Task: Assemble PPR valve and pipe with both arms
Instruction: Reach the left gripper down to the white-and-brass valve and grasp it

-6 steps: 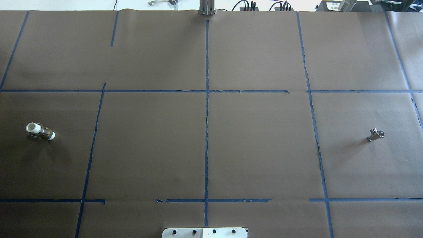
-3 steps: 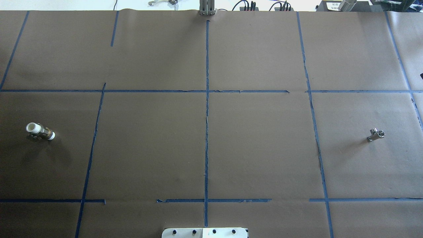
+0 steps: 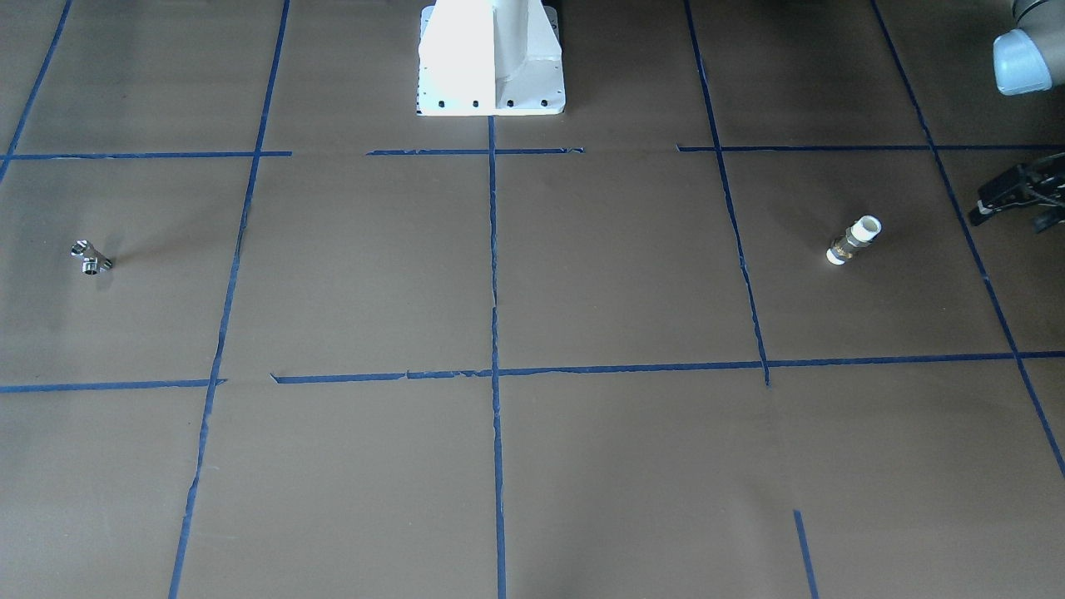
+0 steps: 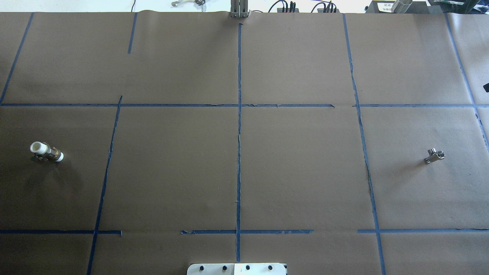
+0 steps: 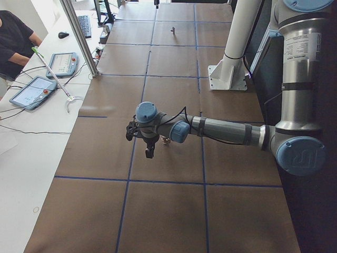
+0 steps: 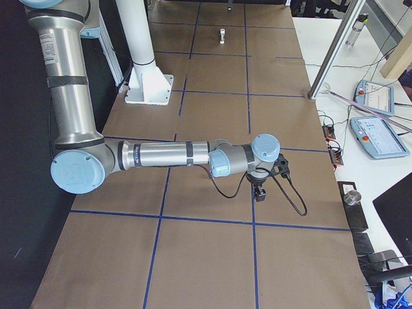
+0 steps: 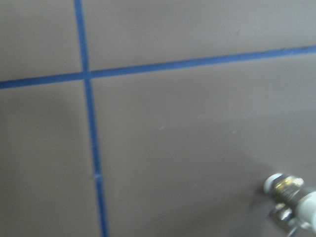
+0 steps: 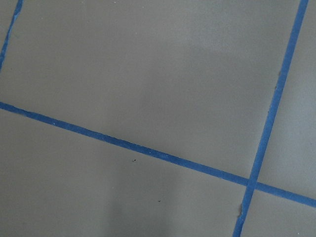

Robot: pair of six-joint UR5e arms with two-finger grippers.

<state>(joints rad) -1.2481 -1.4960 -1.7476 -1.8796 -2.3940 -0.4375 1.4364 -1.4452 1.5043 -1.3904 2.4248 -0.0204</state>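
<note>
The pipe, a short white tube with a brass band, lies on the brown paper at the table's left side. It also shows in the front-facing view and at the lower right of the left wrist view. The PPR valve, a small chrome T fitting, lies at the right side and shows in the front-facing view. My left gripper hovers just outside the pipe with its fingers apart and empty. Only a dark sliver of my right gripper shows at the overhead view's edge, farther back than the valve. That gripper is open.
The white robot base stands at the middle of the near edge. Blue tape lines divide the paper. Beyond the far edge are an aluminium post, tablets and a seated person.
A dark tip of the right gripper has crept into the overhead view at the right edge. The pipe and the valve have not moved.
</note>
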